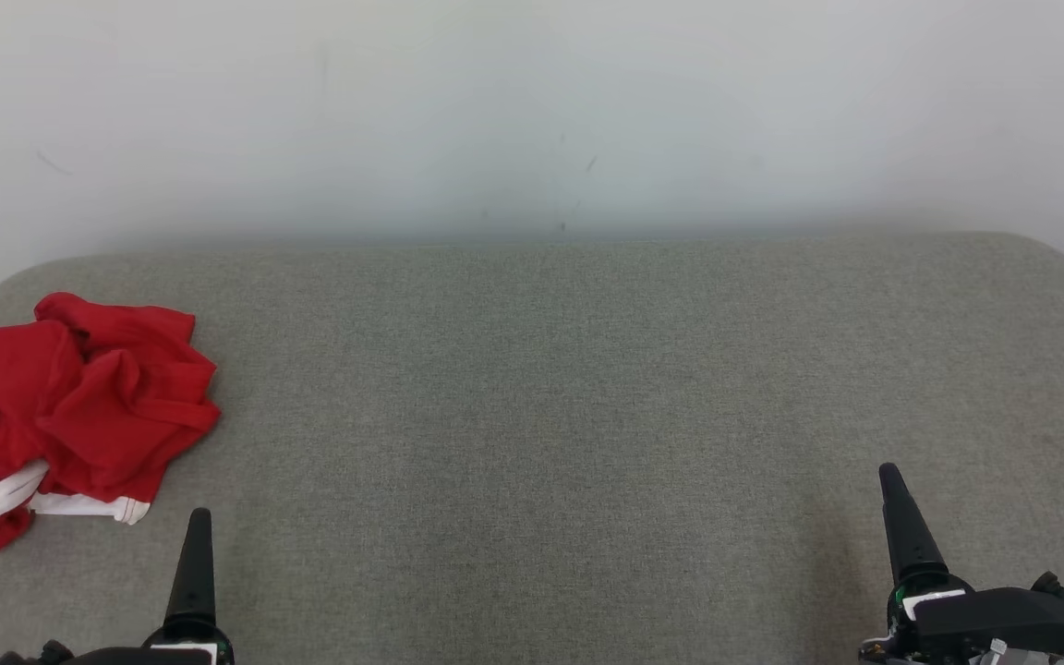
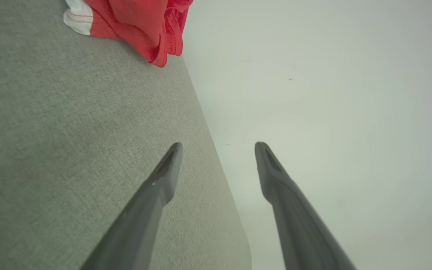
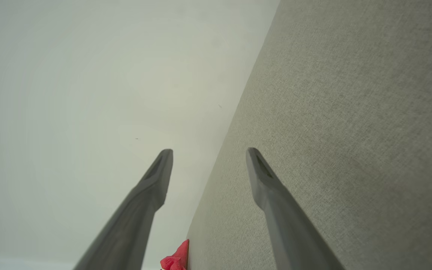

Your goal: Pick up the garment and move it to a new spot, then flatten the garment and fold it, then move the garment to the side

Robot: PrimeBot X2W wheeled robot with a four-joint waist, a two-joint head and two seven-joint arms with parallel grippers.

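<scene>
Head view puts the garment (image 1: 70, 406), red with white trim, in a crumpled heap at about 9 o'clock. It lies on the left end of the grey cushion (image 1: 541, 416) and runs off the picture's left edge. The rest of the cushion is bare up to the pale wall (image 1: 532, 111). Left wrist view shows the left gripper (image 2: 219, 144) with its fingers spread wide and nothing between them, and the garment at 11 o'clock beyond the tips, well apart. Right wrist view shows the right gripper (image 3: 209, 150) just as wide and just as empty, with only a red scrap of cloth at 6 o'clock. The step in hand looks like the first pick-up, and the left arm is the natural one for it, since it sits at 7 o'clock just below the heap while the right waits at 5 o'clock, far across the cushion. A good grasp would probably come down on one of the raised folds near the heap's middle, not on the flat white hem, so the fingers close on several layers. Lifting high enough that no tail drags should help, and the open middle toward 12 o'clock offers room to lay it out flat.
</scene>
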